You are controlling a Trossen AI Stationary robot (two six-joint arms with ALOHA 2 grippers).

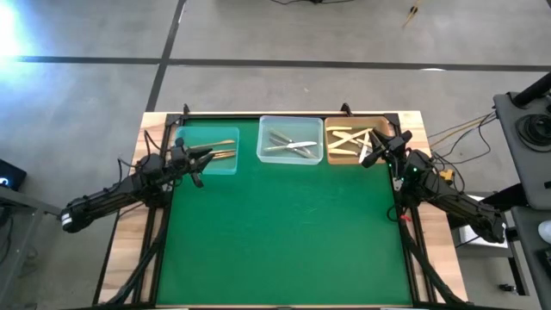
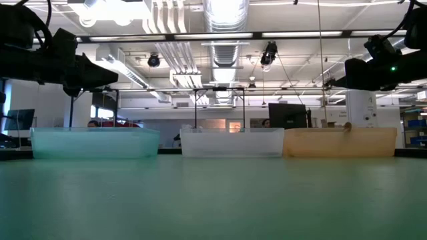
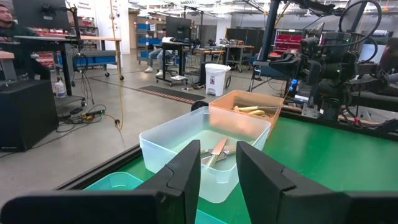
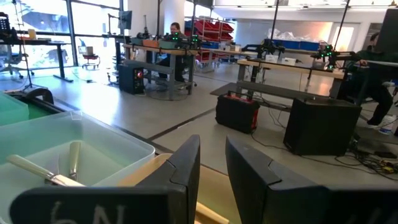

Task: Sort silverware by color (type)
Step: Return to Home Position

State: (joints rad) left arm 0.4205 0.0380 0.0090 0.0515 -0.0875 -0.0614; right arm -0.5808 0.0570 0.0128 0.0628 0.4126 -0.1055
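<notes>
Three trays stand in a row along the table's far edge. The teal tray (image 1: 196,136) holds golden-bronze silverware (image 1: 225,153). The clear tray (image 1: 291,123) holds silver-grey pieces (image 1: 288,145), which also show in the left wrist view (image 3: 217,151). The brown tray (image 1: 379,123) holds cream-yellow pieces (image 1: 349,140). My left gripper (image 1: 207,157) hangs level over the teal tray's near side, open, with nothing between its fingers (image 3: 186,171). My right gripper (image 1: 372,153) hangs level over the brown tray's near right corner, open a little and empty (image 4: 212,146).
The green mat (image 1: 288,232) spreads from the trays to the table's near edge, with bare wood (image 1: 129,250) at both sides. Black frame posts (image 1: 186,110) stand at the far corners. In the low view both arms hang above the trays' rims (image 2: 230,130).
</notes>
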